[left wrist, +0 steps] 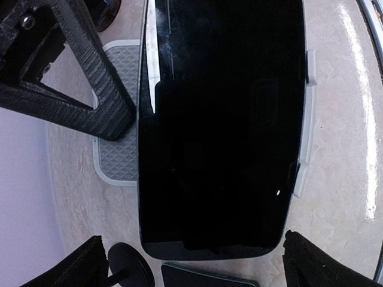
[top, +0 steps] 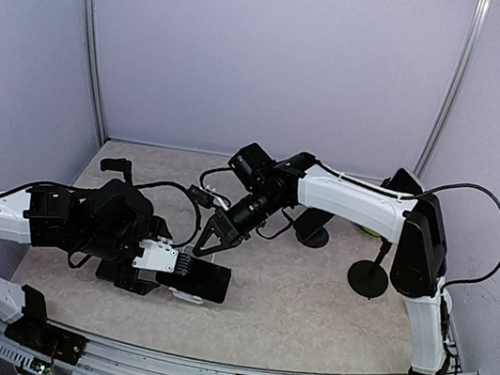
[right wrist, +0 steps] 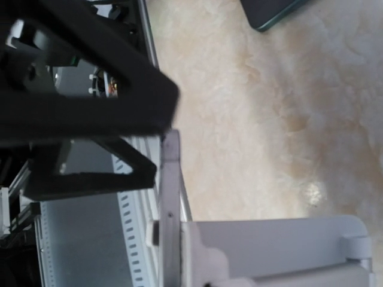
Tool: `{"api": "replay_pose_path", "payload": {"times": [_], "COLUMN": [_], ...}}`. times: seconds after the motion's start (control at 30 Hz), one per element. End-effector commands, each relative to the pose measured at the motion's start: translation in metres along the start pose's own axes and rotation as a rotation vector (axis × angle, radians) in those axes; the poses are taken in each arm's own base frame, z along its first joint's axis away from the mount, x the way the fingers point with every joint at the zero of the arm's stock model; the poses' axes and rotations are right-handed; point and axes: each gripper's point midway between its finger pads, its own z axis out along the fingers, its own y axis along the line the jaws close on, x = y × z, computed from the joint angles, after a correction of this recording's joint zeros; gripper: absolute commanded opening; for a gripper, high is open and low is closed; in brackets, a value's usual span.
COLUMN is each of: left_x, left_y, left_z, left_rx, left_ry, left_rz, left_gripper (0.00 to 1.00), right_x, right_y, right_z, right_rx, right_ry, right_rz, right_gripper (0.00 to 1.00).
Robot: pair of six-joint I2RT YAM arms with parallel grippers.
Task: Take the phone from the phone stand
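The left gripper (top: pixel 160 260) is spread as wide as it goes. In the left wrist view its 2 fingertips (left wrist: pixel 84 263) stand at either side of one short end of the phone (left wrist: pixel 221 131), neither one touching it. It holds nothing.

The right gripper (top: pixel 210 241) is closed on the grey pad of the phone stand. It points down at the phone from the far side. In the left wrist view its ribbed black tip sits over the grey pad (left wrist: pixel 116 161) of the phone stand (top: pixel 183 296), right against one long edge of the phone.

The phone lies with its dark, unlit screen up, resting on the phone stand. The white edge of the stand shows beneath it in the top view, and its pad sticks out on one long side. On the opposite long side, 2 white clips (left wrist: pixel 307 66) hug the phone's edge. From above, the phone sits near the front left of the tabletop (top: pixel 306 315), close by the 2 grippers.

Farther out to the right, 2 round black bases (top: pixel 369 279) stand on the tabletop near the right arm, well apart from the phone. The right wrist view shows a white moulded part low in the frame and bare marbled tabletop above it.
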Motion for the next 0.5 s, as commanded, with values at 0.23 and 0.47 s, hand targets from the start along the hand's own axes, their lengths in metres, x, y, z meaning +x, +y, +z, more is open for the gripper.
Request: {"api": "replay_pose_path", "payload": {"times": [0.23, 0.47], "left_x": [-0.009, -0.023], "left_y": [-0.010, -0.009], "left_z": [0.011, 0.015], "left_rx": [0.047, 0.054], "left_ry": [0.003, -0.018], "left_rz": [0.038, 0.040], "left_gripper": [0.96, 0.90], "right_x": [-0.017, -0.019], "right_y": [0.052, 0.056], "right_z": [-0.023, -0.023], "right_rx": [-0.106, -0.124], "right_ry": [-0.061, -0.065], "right_rz": [-0.076, -0.079], "right_gripper": [0.00, 0.00]}}
